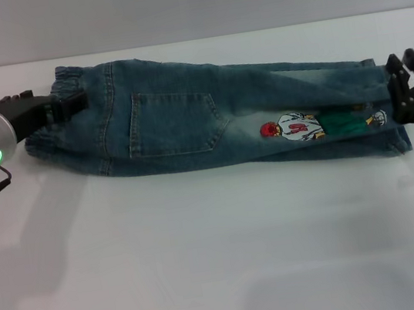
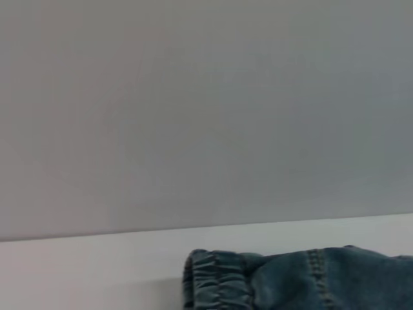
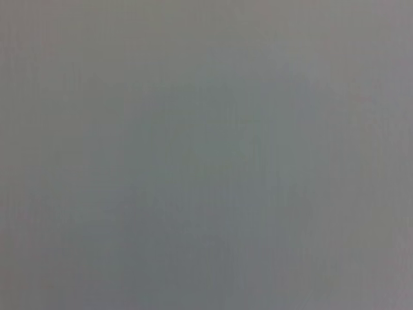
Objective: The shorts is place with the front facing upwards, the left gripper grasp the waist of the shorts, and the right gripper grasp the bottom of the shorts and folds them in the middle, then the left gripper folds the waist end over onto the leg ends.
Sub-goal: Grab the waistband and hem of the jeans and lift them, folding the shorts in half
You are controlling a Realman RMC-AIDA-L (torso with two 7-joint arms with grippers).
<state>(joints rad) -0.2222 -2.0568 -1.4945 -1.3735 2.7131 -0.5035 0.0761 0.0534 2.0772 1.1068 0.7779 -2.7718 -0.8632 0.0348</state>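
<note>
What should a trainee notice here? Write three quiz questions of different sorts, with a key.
1. True or false: the shorts are already folded lengthwise, back pocket facing up.
2. Which end does the left gripper meet? A) the leg ends B) the waist C) the cartoon print
3. Fill in: the right gripper is at the ___ beside the cartoon print.

Key: 1 true; 2 B, at the waist on the robot's left; 3 leg ends, on the robot's right. The table under them is white.

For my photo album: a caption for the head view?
Two claws, left and right, at opposite ends of folded denim shorts.
</note>
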